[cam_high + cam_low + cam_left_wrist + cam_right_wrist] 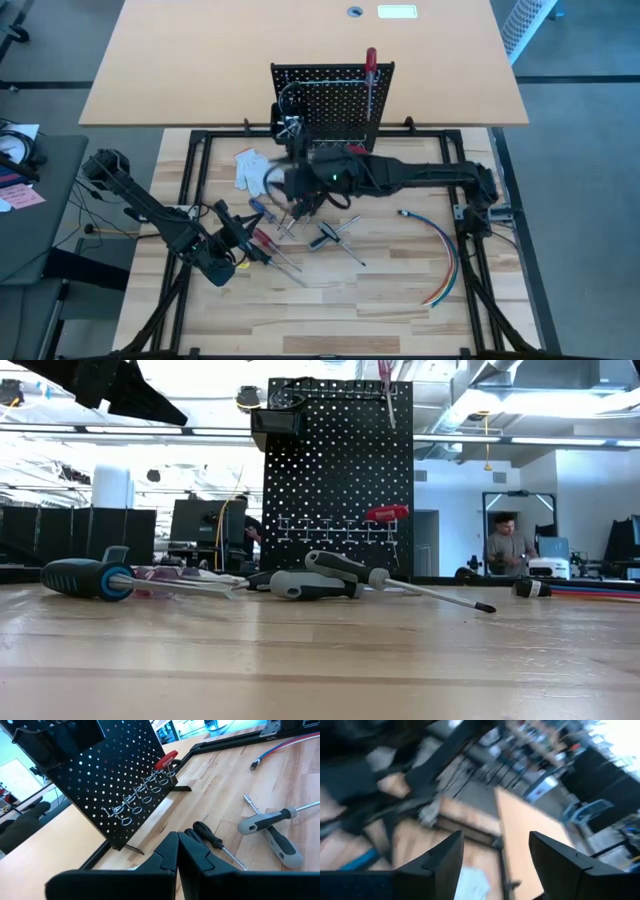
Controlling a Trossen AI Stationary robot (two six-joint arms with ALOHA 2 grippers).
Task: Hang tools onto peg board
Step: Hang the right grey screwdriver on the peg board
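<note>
Your peg board (335, 100) stands upright at the far middle of the table (400, 300), with one red-handled screwdriver (371, 62) already hung at its top edge and another small red-handled tool (387, 513) sitting in the wire hooks low on its face. The right arm reaches in from the right, and its gripper (300, 205) hovers just in front of the board above the pile, fingers (555, 865) spread apart with nothing between them. The left gripper (225, 262) waits near the left side with its fingers (167, 857) pressed together, empty. The loose tools lie in a cluster near the middle: grey-handled screwdrivers (315, 585), a blue-handled one (85, 577), a black-handled one (210, 836). The right wrist view is smeared, so which tool that arm is lined up over is probably not something you can confirm. The danger is the crowding: shafts cross each other, so closing on one handle could drag or flick its neighbour, and swinging near the board could knock the hung screwdriver off.
</note>
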